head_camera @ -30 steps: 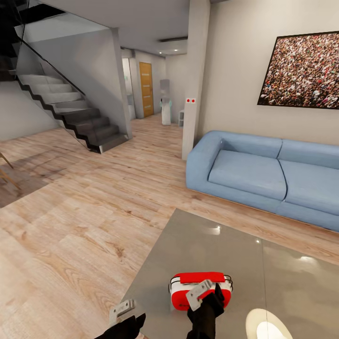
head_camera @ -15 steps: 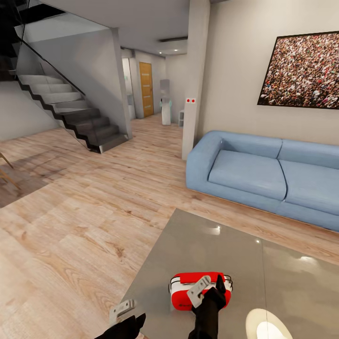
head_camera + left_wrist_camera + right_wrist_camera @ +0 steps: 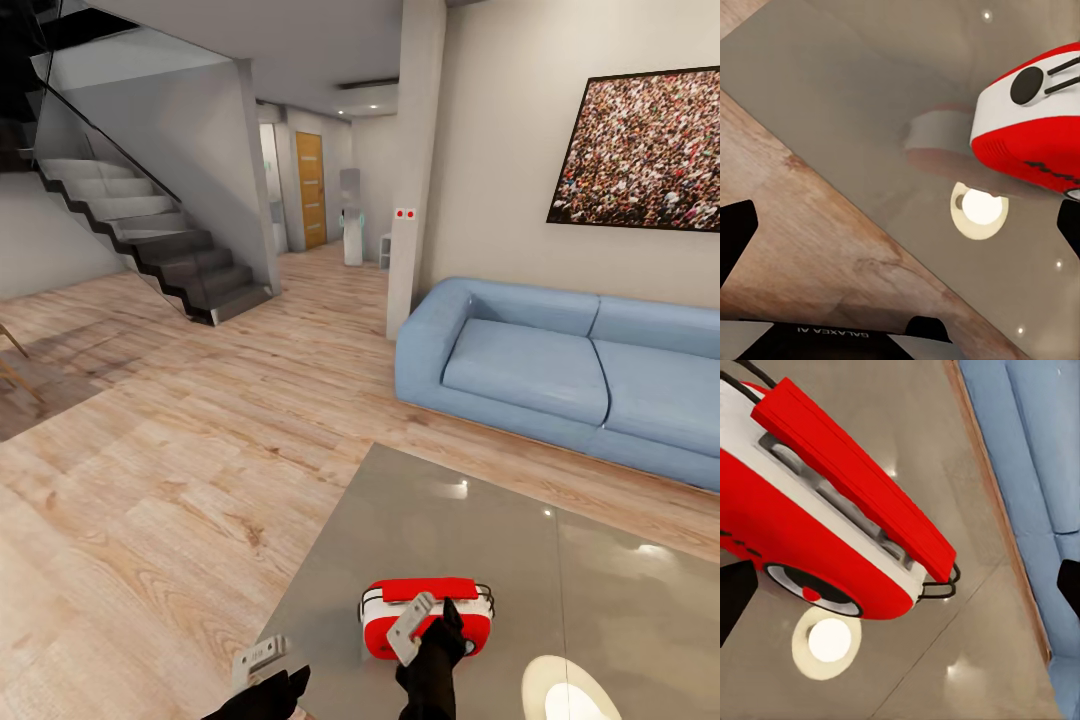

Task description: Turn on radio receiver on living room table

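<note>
The right gripper (image 3: 425,625) was down low, just in front of the red radio receiver (image 3: 428,615). Its fingers were spread wide apart and held nothing. The left gripper (image 3: 262,662) hung by the table's near edge, also spread and holding nothing. The radio sat on the shiny grey table (image 3: 440,530), near its front. Past the table stood a light-blue sofa (image 3: 560,370). Stairs (image 3: 150,240) rose far away.

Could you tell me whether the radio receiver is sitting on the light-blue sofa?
No, the radio receiver stands on the glossy grey table, well apart from the sofa behind it.
</note>
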